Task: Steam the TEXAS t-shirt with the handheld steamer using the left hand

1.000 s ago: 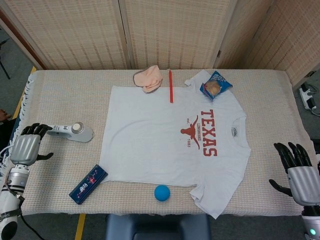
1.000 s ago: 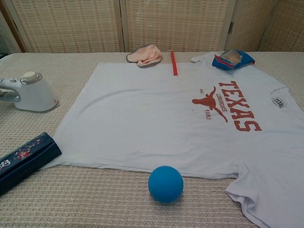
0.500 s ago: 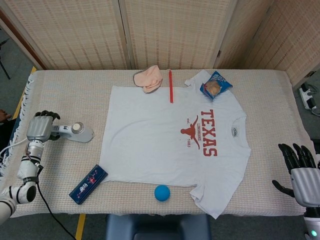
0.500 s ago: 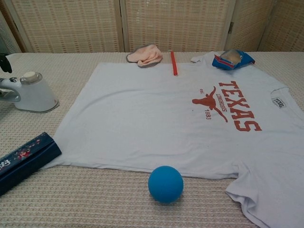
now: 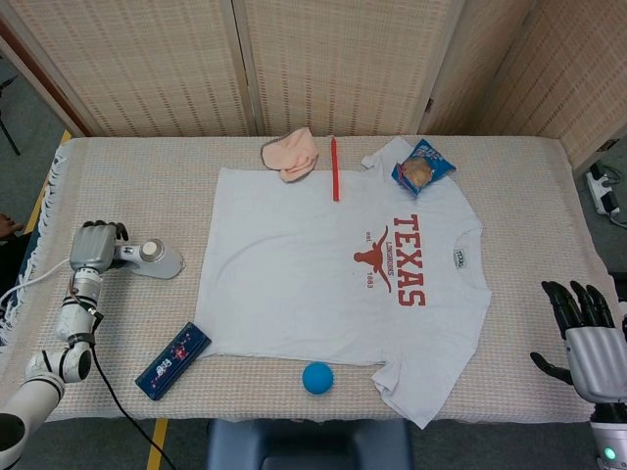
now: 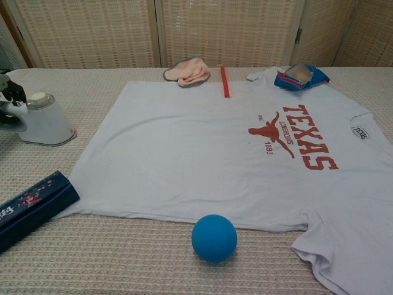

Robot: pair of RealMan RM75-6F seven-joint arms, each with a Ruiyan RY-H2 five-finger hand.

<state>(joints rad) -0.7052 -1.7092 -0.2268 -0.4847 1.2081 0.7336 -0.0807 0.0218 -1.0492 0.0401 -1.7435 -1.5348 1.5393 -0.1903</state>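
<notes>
Since a second ago I've brought the left robot hand [image 5: 90, 247] down and in from the bench [image 5: 127, 323] edge; it now sits over the handle end of the handheld steamer [image 5: 149, 258]. Right robot hand [image 5: 590, 338] barely moved.

Key relation: the steamer stands upright on its base at the left of the bench, long axis roughly left-right, handle pointing at the left robot hand, head toward the TEXAS t-shirt [image 5: 343, 274]. Left hand is by far the nearer one; the right is well apart, past the shirt's far edge.

Left hand state: fingers curled down over the handle, but I cannot tell from either view if the grip is actually closed. In the chest view only dark fingertips [image 6: 12, 92] show at the frame edge, touching or just above the handle.

Right hand: fingers spread, holding nothing, hanging off the right bench edge.

Shirt lies flat mid-bench, print up. Steamer is just beside its left hem, not touching.

My read: grasp still being settled, lift not yet begun. Next, confirm grip, then carry it right onto the fabric.
</notes>
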